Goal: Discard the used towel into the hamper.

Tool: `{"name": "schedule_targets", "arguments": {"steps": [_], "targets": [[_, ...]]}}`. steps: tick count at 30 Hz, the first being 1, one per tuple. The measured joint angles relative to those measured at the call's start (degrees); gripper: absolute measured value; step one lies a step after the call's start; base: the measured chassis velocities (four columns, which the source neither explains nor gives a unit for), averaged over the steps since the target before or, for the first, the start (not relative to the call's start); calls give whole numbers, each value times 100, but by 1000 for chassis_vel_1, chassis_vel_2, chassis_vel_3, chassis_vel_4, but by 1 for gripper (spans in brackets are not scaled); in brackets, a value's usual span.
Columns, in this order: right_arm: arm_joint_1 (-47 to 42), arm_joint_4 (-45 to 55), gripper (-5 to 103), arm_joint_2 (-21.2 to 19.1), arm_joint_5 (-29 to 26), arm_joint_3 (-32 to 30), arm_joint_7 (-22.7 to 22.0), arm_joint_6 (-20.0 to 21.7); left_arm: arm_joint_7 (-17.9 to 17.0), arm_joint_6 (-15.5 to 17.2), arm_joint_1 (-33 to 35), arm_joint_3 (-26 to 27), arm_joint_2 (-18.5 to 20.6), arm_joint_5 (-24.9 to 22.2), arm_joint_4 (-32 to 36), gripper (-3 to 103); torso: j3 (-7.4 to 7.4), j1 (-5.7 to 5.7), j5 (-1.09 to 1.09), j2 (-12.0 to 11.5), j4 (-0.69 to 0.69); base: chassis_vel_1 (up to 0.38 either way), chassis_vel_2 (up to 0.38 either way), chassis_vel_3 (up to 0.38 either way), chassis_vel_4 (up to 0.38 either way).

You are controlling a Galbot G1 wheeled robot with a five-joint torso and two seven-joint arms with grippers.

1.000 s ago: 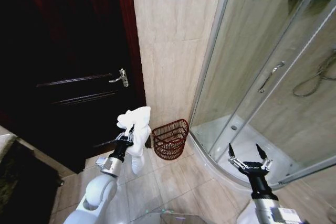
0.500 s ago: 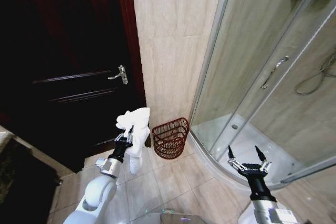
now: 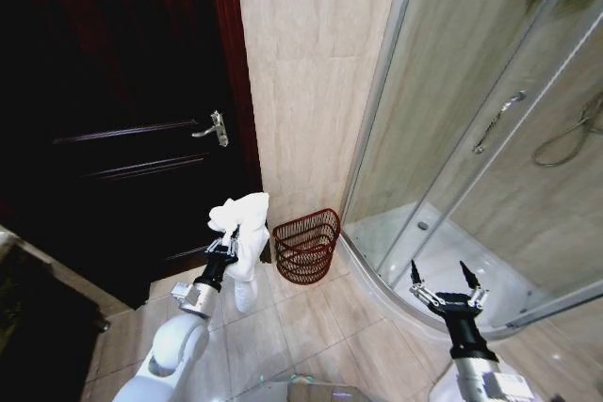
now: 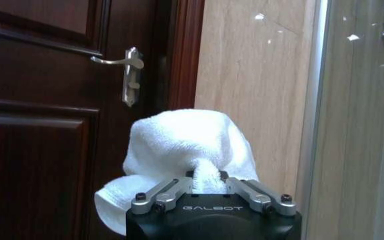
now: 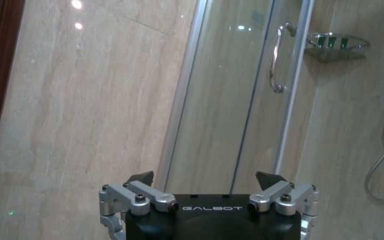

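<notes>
My left gripper (image 3: pixel 229 241) is shut on a white towel (image 3: pixel 242 225), holding it up in front of the dark door, a little left of the hamper. From the left wrist, the towel (image 4: pixel 186 145) bulges out over the gripper (image 4: pixel 207 181), pinched between its fingers. The hamper (image 3: pixel 306 245), a dark red-brown wire basket, stands on the floor tiles against the beige wall, between the door and the shower. My right gripper (image 3: pixel 443 281) is open and holds nothing, low at the right in front of the shower; it (image 5: pixel 205 179) points at the shower door.
A dark wooden door (image 3: pixel 122 120) with a metal lever handle (image 3: pixel 213 128) takes up the left. A curved glass shower enclosure (image 3: pixel 471 138) with a raised white base (image 3: pixel 396 233) closes off the right. Beige floor tiles (image 3: pixel 292 327) lie between me and the basket.
The whole head view has shifted slightly, so the camera has moved. Both grippers and the towel keep their places relative to the basket.
</notes>
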State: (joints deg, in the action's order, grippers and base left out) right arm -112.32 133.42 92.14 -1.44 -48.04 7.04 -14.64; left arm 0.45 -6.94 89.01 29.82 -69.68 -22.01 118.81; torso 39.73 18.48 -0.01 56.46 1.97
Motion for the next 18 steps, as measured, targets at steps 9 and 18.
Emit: {"name": "schedule_targets", "arguments": {"steps": [9, 18], "targets": [[4, 0, 100, 0, 6, -24, -59, -15, 47, -13, 9, -33, -26, 1, -6, 10, -134, -109, 0, -242, 0, 0, 0, 0, 0], [49, -80, 100, 0, 67, 2, -59, -16, 55, -71, 14, -4, 2, -14, -91, 10, -248, -203, 0, -452, 0, 0, 0, 0, 0]]}}
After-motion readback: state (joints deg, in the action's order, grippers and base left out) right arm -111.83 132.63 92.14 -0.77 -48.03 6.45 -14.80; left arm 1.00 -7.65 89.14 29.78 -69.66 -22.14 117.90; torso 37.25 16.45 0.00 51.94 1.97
